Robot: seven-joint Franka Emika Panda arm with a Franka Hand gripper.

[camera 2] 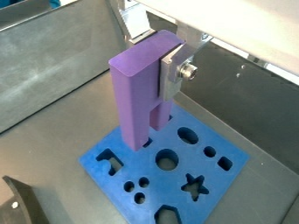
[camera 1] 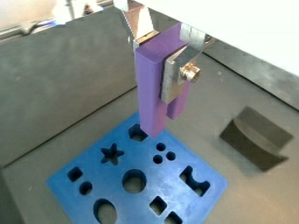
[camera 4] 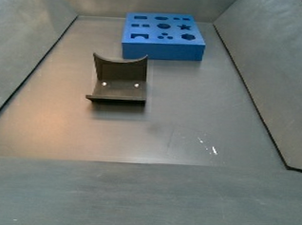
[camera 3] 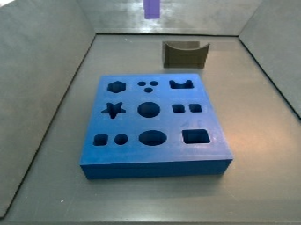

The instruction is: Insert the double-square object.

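Note:
The double-square object (camera 1: 156,83) is a tall light-purple peg. It hangs upright in my gripper (camera 1: 162,57), whose silver fingers are shut on its upper end; both wrist views show this (camera 2: 138,87). The peg's lower end is above the blue board (camera 1: 103,173), near one corner and clear of the holes. In a side view only the peg's lower tip (camera 3: 152,8) shows at the top edge, high above the board (camera 3: 153,158); the gripper is out of that frame. The far side view shows the board (camera 4: 164,50) but not the peg.
A dark olive-brown notched block (camera 3: 185,53) stands on the grey floor beyond the board; it also shows in a side view (camera 4: 118,79) and in both wrist views (camera 1: 257,136). Grey sloping walls enclose the floor.

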